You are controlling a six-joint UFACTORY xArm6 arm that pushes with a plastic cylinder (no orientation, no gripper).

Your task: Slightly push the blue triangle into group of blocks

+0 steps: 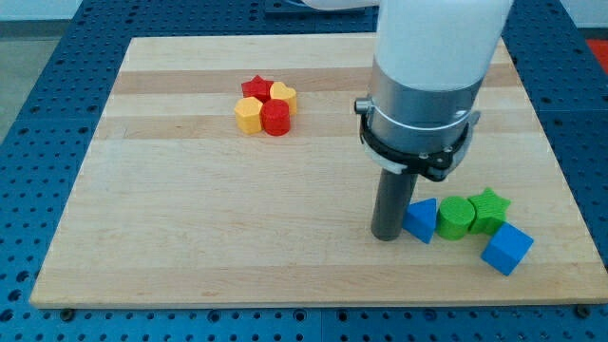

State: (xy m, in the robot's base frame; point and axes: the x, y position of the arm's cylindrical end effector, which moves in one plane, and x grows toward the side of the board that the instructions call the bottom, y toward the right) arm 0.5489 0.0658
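The blue triangle (422, 219) lies on the wooden board (190, 218) at the view's lower right. It touches a green cylinder (456, 217) on its right. A green star (489, 208) sits beside the cylinder, and a blue cube (506, 249) lies just below them. My tip (387, 234) rests on the board against the triangle's left side. The arm's grey and white body rises above it.
A second cluster sits at the view's upper left of centre: a red star (256, 88), a yellow heart (282, 93), a yellow hexagon (249, 116) and a red cylinder (275, 118). The board's right edge is close to the blue cube.
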